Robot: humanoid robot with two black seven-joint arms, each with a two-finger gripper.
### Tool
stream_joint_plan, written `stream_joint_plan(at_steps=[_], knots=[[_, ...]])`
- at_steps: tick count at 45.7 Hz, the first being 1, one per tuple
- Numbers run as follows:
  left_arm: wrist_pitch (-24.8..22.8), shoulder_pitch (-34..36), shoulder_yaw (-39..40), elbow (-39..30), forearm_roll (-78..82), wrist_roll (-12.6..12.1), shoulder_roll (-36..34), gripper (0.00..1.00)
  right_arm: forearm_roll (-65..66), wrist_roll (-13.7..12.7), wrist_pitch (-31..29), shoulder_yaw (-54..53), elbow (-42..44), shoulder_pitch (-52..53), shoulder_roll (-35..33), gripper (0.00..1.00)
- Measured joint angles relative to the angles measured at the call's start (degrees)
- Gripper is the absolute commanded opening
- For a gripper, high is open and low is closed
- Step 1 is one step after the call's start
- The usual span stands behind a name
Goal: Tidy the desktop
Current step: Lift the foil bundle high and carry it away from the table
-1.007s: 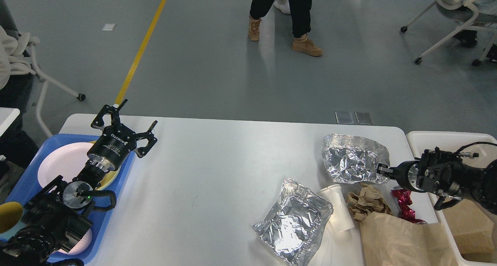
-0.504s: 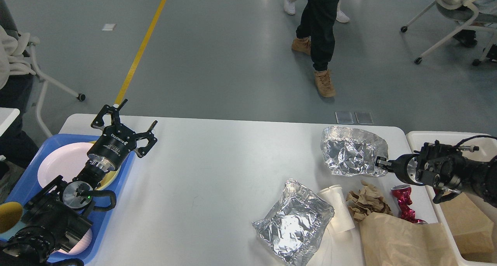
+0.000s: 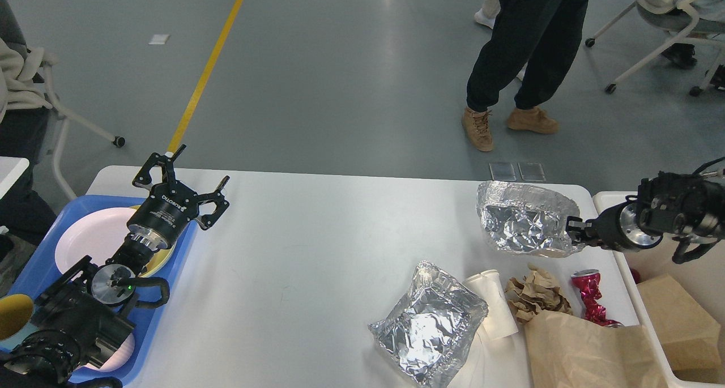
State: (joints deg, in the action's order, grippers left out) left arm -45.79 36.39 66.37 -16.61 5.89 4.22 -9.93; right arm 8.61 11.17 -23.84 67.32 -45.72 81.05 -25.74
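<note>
The counter [image 3: 317,252] fills the lower view; at its far right corner the right gripper [image 3: 573,229] has its jaws pinched on a foil tray [image 3: 524,224]; thin foil could tear or slip; left gripper [image 3: 190,187] jaws spread, empty.

Black jointed arms, silver wrist rings, white lettering on left pincer [image 3: 190,175]

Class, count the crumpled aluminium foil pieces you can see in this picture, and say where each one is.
2. One foil piece is at the desktop's far right, gripped by the right gripper. The other foil piece lies near the front edge, beside the white cup. More may be hidden under the paper bag.
</note>
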Motion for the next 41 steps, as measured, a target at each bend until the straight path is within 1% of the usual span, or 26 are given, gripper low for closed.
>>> stream_joint_plan(at_steps=[1, 2, 8, 12, 20, 25, 33, 38, 41], knots=[[0.00, 0.00, 0.00, 0.00, 0.00, 0.00, 0.00, 0.97, 0.03, 0.02, -2.03, 0.07, 0.00, 0.95, -0.67, 0.00], [0.00, 0.00, 0.00, 0.00, 0.00, 0.00, 0.00, 0.97, 0.06, 0.04, -5.80, 0.17, 0.00, 2.56, -1.84, 0.00], [0.00, 0.00, 0.00, 0.00, 0.00, 0.00, 0.00, 0.97, 0.10, 0.08, -15.08, 0.40, 0.00, 7.33, -4.17, 0.00], [0.00, 0.00, 0.00, 0.00, 0.00, 0.00, 0.00, 0.97, 0.27, 0.08, -20.51, 0.88, 0.00, 11.24, -5.30, 0.00], [0.00, 0.00, 0.00, 0.00, 0.00, 0.00, 0.00, 0.97, 1.62, 0.08, -29.23, 2.90, 0.08, 19.45, -5.79, 0.00], [0.00, 0.00, 0.01, 0.00, 0.00, 0.00, 0.00, 0.97, 2.04, 0.08, -30.90, 3.49, 0.19, 24.17, -5.57, 0.00], [0.00, 0.00, 0.02, 0.00, 0.00, 0.00, 0.00, 0.97, 2.31, -0.11, -31.15, 3.68, 0.83, 30.46, -3.91, 0.00], [0.00, 0.00, 0.01, 0.00, 0.00, 0.00, 0.00, 0.97, 3.77, -0.16, -31.16, 3.69, 2.83, 33.26, -3.03, 0.00], [0.00, 0.00, 0.00, 0.00, 0.00, 0.00, 0.00, 0.97, 5.09, -0.18, -31.16, 3.70, 5.52, 33.92, -2.84, 0.00]])
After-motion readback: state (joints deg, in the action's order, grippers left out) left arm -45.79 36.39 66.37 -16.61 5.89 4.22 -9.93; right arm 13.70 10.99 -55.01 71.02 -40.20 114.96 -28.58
